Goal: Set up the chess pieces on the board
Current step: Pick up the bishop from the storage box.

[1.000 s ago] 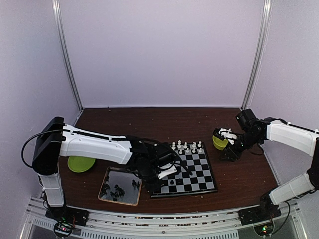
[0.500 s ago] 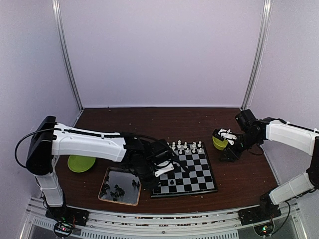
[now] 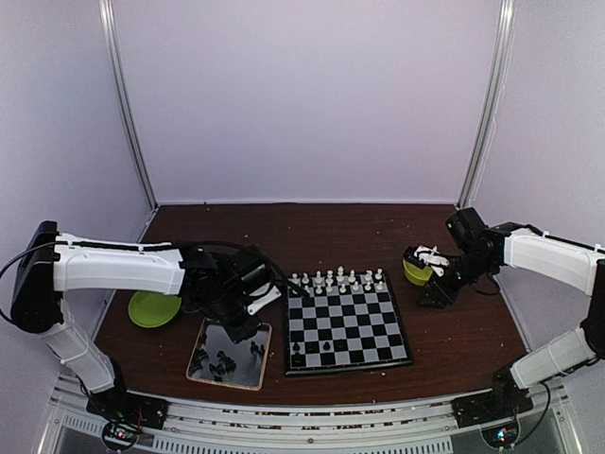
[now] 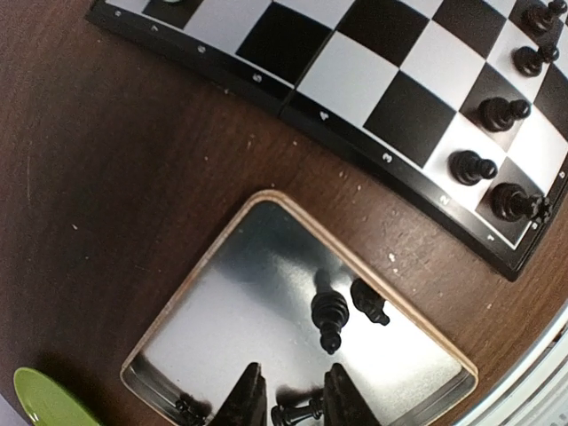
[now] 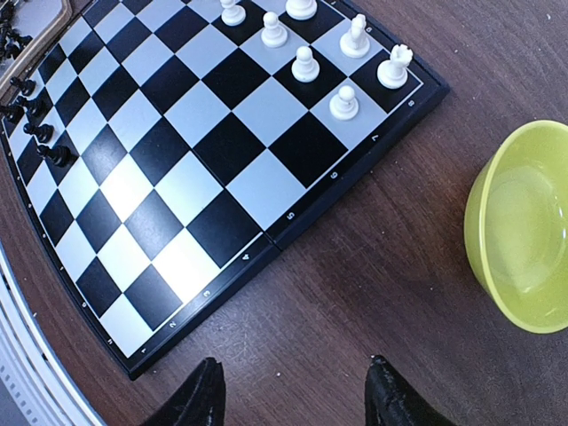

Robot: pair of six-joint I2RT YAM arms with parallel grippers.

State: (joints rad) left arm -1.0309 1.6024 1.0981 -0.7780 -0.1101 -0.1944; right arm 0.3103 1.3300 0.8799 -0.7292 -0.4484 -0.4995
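The board lies mid-table, with white chess pieces along its far rows and a few black ones on its near left squares. In the left wrist view those black pieces stand by the board's edge. My left gripper hangs open over the metal tray. A black piece lies on the tray, seen between the fingertips. Two other black pieces rest nearby. My right gripper stands open over bare table, right of the board.
A yellow-green bowl sits just behind the right gripper. A green plate lies left of the tray, which holds several black pieces. Enclosure walls stand at the back and both sides.
My left arm has drawn back leftward from the board's near left squares to above the tray, and its jaws have opened. The right arm has not moved.
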